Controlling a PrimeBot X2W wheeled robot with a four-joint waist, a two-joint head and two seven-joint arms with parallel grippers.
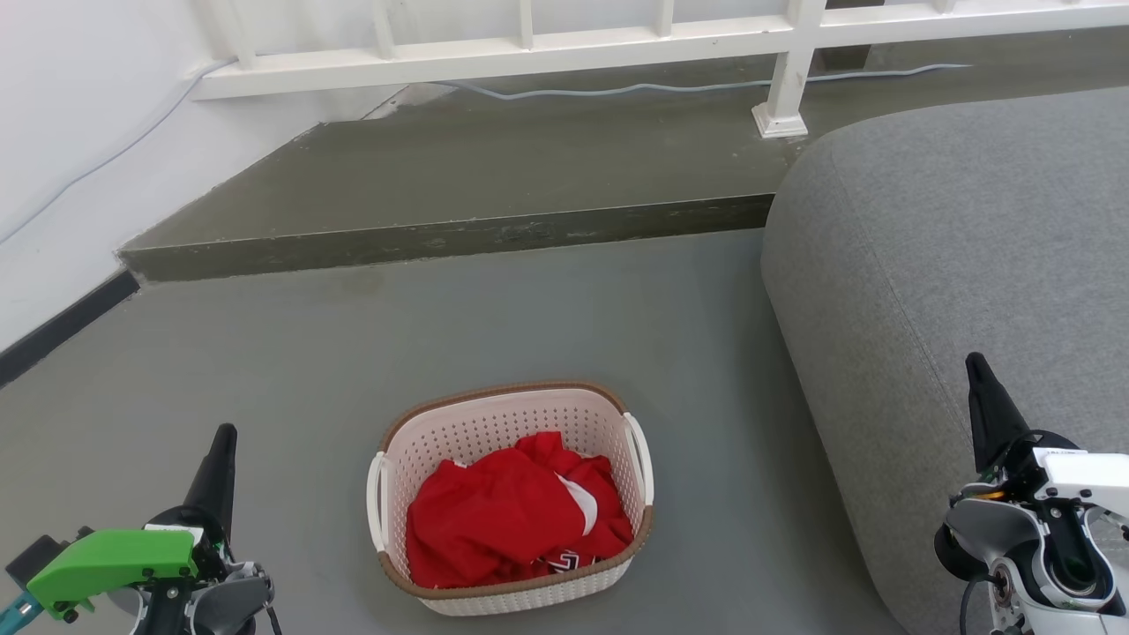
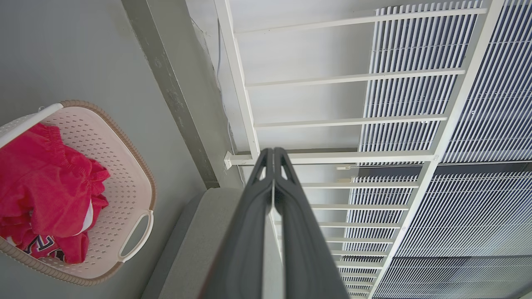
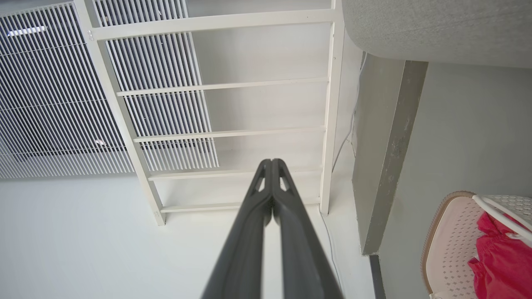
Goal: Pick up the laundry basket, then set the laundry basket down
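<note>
- Laundry basket [image 1: 494, 432]: upright on the grey floor [image 1: 353, 353], low in the centre of the head view, with a red garment [image 1: 503, 511] heaped inside; not yet lifted.
- Step in hand, by judgement: the reach for the two white loop handles. Open the left gripper [image 1: 225, 437], lower it and bring it inward to the left handle [image 1: 377, 498]. Do the same with the right gripper [image 1: 977, 370] at the right handle [image 1: 639, 459].
- Best taken from both sides at once, with the fingers hooked through or under the loops. Lift level to keep the garment in, and expect some flex in the thin loops.
- Position of left gripper: fingers pressed together along their length, nothing held; to the left of the basket and apart from it, tip pointing up the head view.
- Position of right gripper: likewise closed tip to tip and empty; well apart from the basket on its right, over the edge of the grey sofa [image 1: 953, 265].
- On the right-hand approach, mind the sofa flank near the right handle.
</note>
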